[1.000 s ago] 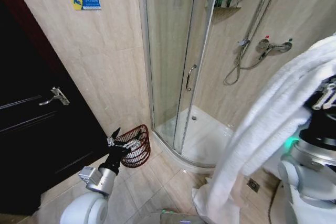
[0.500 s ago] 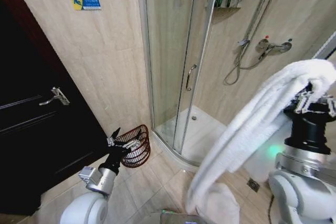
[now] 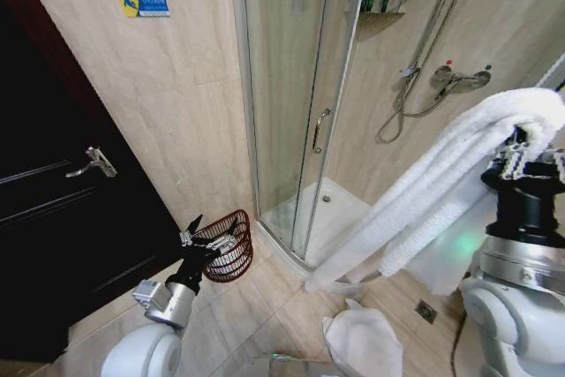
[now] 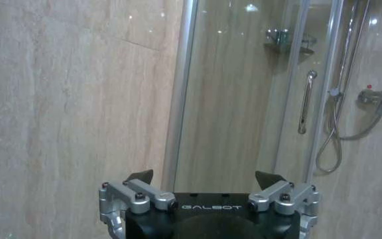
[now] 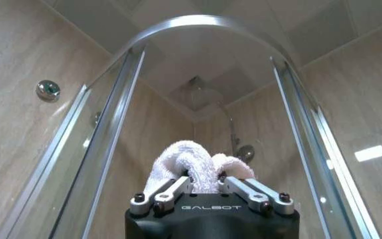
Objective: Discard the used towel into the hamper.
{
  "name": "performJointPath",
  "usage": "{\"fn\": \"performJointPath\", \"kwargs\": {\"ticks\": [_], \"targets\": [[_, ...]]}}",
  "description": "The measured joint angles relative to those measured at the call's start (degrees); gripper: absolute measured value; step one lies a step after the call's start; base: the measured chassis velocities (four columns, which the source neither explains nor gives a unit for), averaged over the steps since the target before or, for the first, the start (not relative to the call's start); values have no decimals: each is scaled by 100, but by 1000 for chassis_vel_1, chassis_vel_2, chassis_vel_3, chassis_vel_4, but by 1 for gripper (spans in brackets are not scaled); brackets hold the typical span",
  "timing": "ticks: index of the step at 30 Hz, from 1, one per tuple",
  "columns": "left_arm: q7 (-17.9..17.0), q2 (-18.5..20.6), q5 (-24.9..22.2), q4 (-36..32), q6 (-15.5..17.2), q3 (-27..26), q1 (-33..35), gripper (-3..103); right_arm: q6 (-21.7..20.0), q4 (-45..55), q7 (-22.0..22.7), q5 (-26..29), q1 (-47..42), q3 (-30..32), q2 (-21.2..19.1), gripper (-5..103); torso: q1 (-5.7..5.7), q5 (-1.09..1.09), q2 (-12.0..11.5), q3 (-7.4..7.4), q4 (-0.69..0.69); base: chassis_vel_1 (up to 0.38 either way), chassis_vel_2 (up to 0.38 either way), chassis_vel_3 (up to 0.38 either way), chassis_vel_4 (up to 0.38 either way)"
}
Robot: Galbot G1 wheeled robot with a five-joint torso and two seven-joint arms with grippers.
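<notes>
A long white towel (image 3: 441, 183) hangs over my right gripper (image 3: 527, 149) at the right of the head view and trails down-left toward the shower's threshold. In the right wrist view the right gripper (image 5: 201, 183) is shut on a bunched fold of the towel (image 5: 189, 158). A white heap of cloth (image 3: 362, 342) lies on the floor tiles below; I cannot tell whether it joins the towel. The hamper (image 3: 231, 245), a small reddish-brown openwork basket, stands on the floor by the wall. My left gripper (image 3: 208, 237) is open in front of the hamper, and in its wrist view the left gripper (image 4: 205, 177) holds nothing.
A curved glass shower enclosure with a door handle (image 3: 320, 130) stands right of the hamper, with its white tray (image 3: 340, 218) behind. A dark door (image 3: 53, 218) fills the left. A floor drain (image 3: 426, 311) sits near my right arm. Beige floor tiles lie between the hamper and the towel.
The right arm came lower and further into view with the towel. The towel's hanging length swung out to the left, leaving a white heap on the floor. The left arm stayed still.
</notes>
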Motion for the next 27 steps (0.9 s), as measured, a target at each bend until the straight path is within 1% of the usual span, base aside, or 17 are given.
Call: {"fn": "performJointPath", "kwargs": {"ticks": [17, 27], "targets": [[0, 0, 0, 0, 0, 0, 0, 100, 131, -9, -100, 26, 24, 71, -35, 11, 1, 0, 0, 0, 0, 0, 0, 0, 0], [0, 0, 0, 0, 0, 0, 0, 100, 197, -13, -106, 36, -5, 170, 9, 11, -2, 0, 0, -1, -1, 99, -108, -117, 121]]}}
